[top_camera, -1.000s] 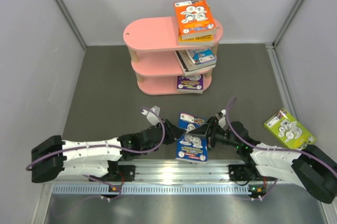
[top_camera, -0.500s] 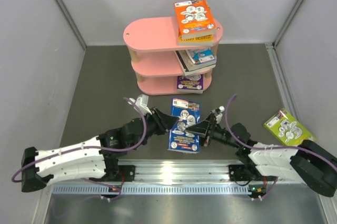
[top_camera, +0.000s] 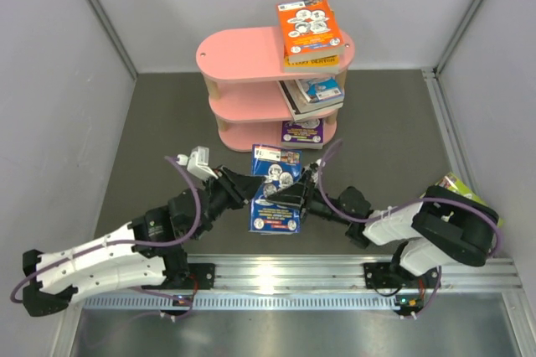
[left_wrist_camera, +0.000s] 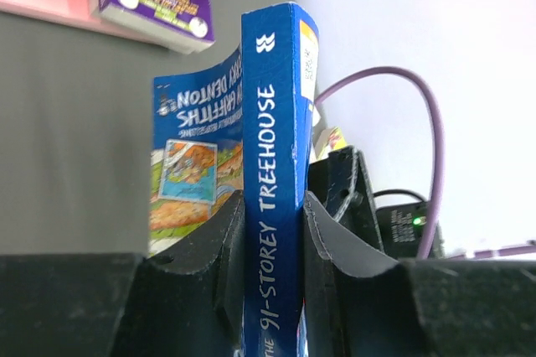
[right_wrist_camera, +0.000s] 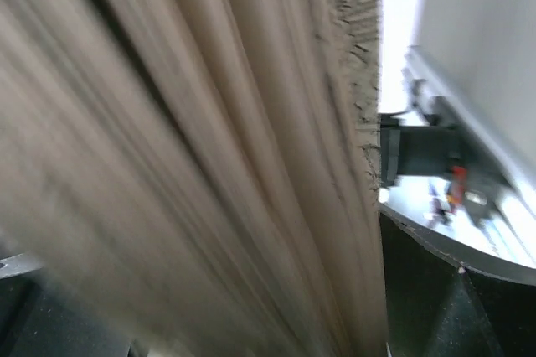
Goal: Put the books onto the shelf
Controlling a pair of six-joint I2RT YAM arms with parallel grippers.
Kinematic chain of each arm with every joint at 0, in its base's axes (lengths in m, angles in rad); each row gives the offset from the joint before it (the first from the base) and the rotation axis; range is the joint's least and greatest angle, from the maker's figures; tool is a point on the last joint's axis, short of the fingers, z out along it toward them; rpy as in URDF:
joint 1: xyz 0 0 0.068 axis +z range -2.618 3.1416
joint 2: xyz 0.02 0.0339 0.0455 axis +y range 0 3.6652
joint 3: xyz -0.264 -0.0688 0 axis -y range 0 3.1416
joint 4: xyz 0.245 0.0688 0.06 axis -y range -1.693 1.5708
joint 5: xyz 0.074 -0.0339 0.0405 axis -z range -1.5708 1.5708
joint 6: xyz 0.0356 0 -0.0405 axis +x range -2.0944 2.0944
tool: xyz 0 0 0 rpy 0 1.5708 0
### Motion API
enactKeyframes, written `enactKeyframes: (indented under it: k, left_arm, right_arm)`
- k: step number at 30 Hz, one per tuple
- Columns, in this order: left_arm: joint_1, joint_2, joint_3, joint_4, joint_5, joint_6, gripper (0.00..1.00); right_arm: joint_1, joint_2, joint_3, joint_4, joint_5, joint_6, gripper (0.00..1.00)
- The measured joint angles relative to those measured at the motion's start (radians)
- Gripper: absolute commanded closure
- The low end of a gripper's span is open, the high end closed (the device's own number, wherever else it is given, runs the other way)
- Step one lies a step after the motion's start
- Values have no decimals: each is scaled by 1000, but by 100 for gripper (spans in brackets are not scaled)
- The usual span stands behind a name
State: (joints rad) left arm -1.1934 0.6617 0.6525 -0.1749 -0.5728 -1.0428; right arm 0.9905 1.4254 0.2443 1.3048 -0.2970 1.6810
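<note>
A blue book is held roughly flat above the floor in front of the pink shelf. My left gripper is shut on its spine, a finger pressed to each cover. From the other side my right gripper stands open around the fanned page edges, which fill the right wrist view, with one finger beside them. On the shelf's top board an orange book lies on a yellow-spined one. More books lie on the middle tier. A purple book lies on the bottom tier.
A lime book lies on the floor at the far right, mostly hidden beneath the right arm's elbow. Grey walls close in the left, back and right sides. The metal rail runs along the near edge.
My left arm, with the right moving along, has carried the blue book away from the rail and to the left, toward the shelf. The right jaws have spread wider around its pages.
</note>
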Motion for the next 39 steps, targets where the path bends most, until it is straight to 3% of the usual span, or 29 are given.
enactKeyframes:
  k: [15,33,39]
  left_arm:
    - [2,-74,96,-122,-33,52,100]
    - [-4,3,382,-203,23,112,100]
    - [-4,-1,452,-163,6,129,100]
  right_arm:
    - [106,161,157,125,43,34,0]
    - [124,49,188,147,69,3,0]
    - [115,48,192,136,63,5,0]
